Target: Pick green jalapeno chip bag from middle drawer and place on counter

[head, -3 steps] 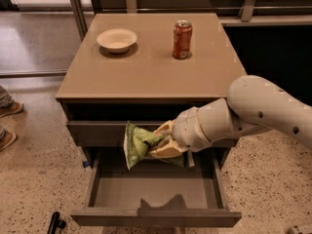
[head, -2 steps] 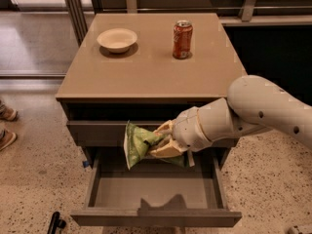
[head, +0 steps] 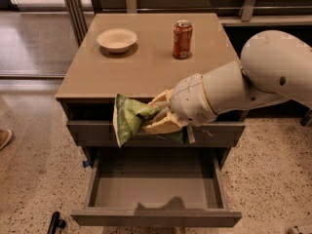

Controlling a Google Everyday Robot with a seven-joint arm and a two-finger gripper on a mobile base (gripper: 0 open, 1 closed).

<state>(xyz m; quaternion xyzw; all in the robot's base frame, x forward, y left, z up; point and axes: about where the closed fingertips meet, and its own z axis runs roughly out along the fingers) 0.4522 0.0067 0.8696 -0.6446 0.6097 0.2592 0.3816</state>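
Observation:
The green jalapeno chip bag (head: 129, 118) is crumpled and held in the air in front of the cabinet, just below the counter's front edge. My gripper (head: 157, 116) is shut on the green jalapeno chip bag, with its pale fingers (head: 161, 126) wrapped around the bag's right side. The white arm comes in from the right. The middle drawer (head: 156, 216) is pulled open below the bag and its gray inside shows nothing in it. The tan counter (head: 146, 67) lies just behind and above the bag.
A cream bowl (head: 117, 39) stands on the counter at the back left. An orange-red soda can (head: 182, 39) stands at the back right. A gray drawer front (head: 219, 132) sits behind the gripper. A shoe tip (head: 5, 138) shows on the floor at left.
The bag and my gripper have risen from drawer-front height to just under the counter's front edge. The shoes at the left edge have shifted.

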